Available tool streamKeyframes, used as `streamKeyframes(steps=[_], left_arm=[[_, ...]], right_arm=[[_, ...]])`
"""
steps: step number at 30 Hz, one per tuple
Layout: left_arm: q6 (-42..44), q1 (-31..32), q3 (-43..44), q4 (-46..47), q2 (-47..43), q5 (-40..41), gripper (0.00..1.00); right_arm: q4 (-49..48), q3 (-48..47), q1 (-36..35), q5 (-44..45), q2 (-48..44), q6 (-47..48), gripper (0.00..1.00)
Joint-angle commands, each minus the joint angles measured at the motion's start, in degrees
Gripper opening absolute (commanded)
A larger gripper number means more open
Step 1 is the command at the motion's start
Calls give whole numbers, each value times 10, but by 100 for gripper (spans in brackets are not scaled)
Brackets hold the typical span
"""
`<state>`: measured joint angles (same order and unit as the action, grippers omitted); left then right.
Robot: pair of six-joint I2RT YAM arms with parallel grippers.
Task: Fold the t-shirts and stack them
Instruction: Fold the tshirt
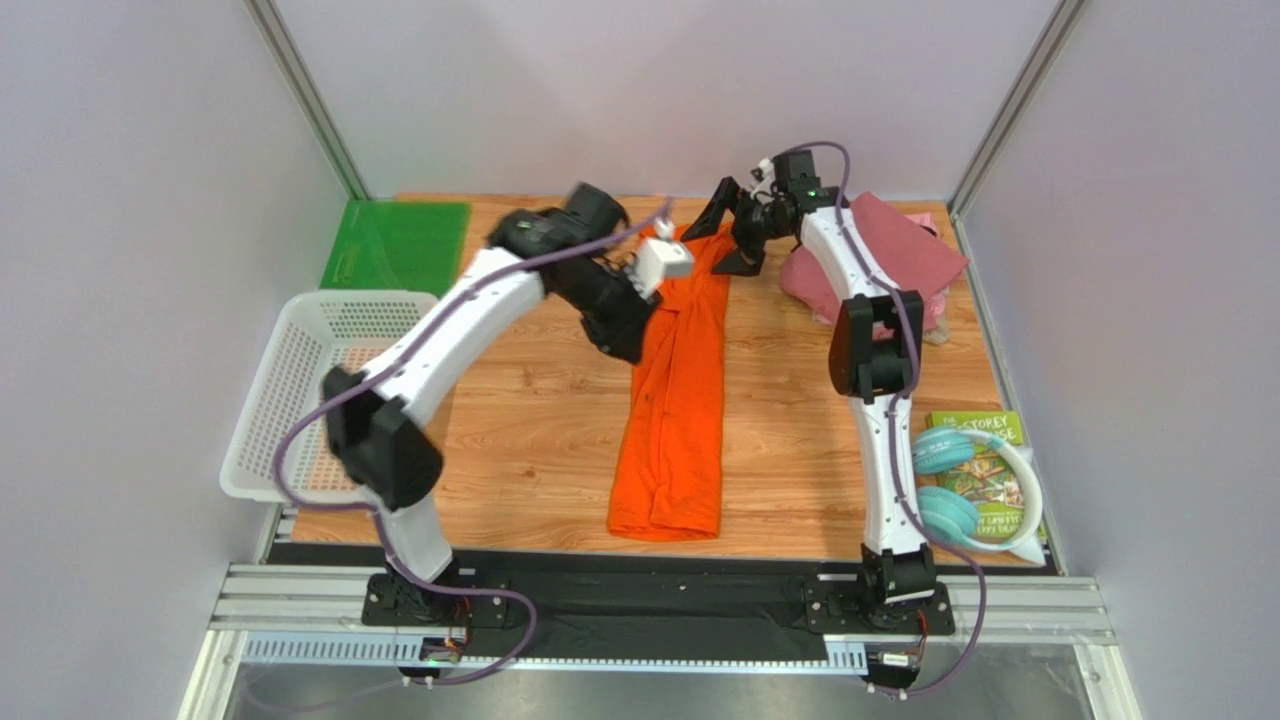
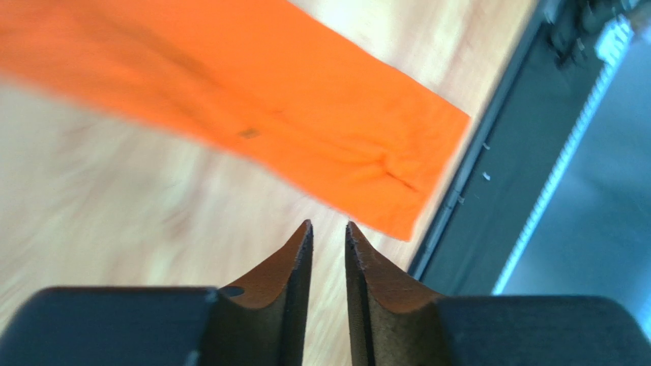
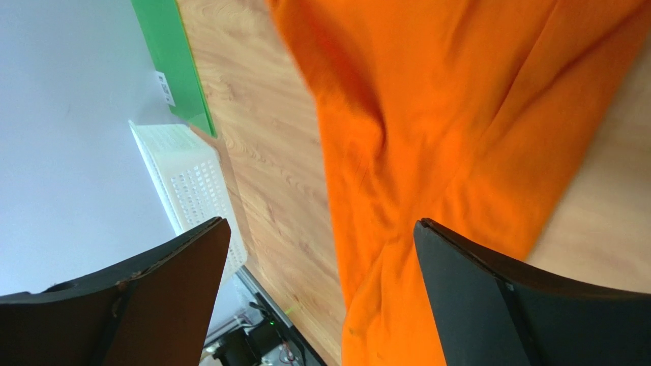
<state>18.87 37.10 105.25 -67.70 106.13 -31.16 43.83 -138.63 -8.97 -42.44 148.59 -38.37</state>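
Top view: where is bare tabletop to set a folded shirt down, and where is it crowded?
Bare wood: between the white basket and the orange t-shirt, and between that shirt and the right arm. Crowded: the far right corner with the maroon shirt and pink shirt, and the near right edge with the headphones lying on a book.

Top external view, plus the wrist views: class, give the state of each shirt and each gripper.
orange t-shirt, folded into a long strip, lying flat.
maroon t-shirt, folded, top of pile.
pink t-shirt, beneath it.
left gripper, slightly open, empty.
right gripper, wide open, empty.
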Motion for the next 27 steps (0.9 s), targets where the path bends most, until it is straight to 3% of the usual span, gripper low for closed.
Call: streamKeyframes(steps=[1, 4, 5, 7, 9, 11, 12, 15, 17, 19, 20, 24, 25, 27], left_arm=[[-42, -34, -37, -10, -171, 98, 31], [-54, -34, -125, 6, -259, 128, 46], [-59, -34, -144, 6, -275, 127, 53], [-67, -34, -197, 6, -309, 100, 57], [-68, -34, -223, 2, -321, 80, 56], [-74, -33, -250, 0, -319, 44, 47], [-79, -31, -259, -1, -316, 30, 45], [-81, 0, -302, 12, -310, 33, 43], [-88, 23, -341, 28, -311, 41, 43], [-102, 43, -369, 49, -304, 37, 43], [-102, 62, -371, 52, -298, 41, 43], [-109, 83, -387, 65, -270, 44, 42], [-115, 84, -402, 71, -268, 36, 42], [-129, 85, -431, 103, -268, 31, 41]], right_arm=[[109, 34, -11, 73, -161, 101, 100], [159, 124, -32, 153, -264, 151, 100], [165, 207, -39, 172, -321, 159, 100], [128, 328, -66, 214, -401, 154, 100], [90, 512, -93, 239, -518, 133, 100], [33, 615, -112, 249, -586, 101, 100], [27, 702, -125, 255, -638, 93, 100], [5, 844, -171, 280, -727, 39, 100], [-11, 904, -203, 291, -810, -14, 100], [-25, 968, -228, 281, -869, -49, 91], [-24, 981, -237, 279, -885, -61, 83], [-31, 1022, -276, 278, -929, -111, 78], [-38, 1032, -281, 276, -932, -116, 71], [-52, 1038, -293, 273, -932, -130, 68]])
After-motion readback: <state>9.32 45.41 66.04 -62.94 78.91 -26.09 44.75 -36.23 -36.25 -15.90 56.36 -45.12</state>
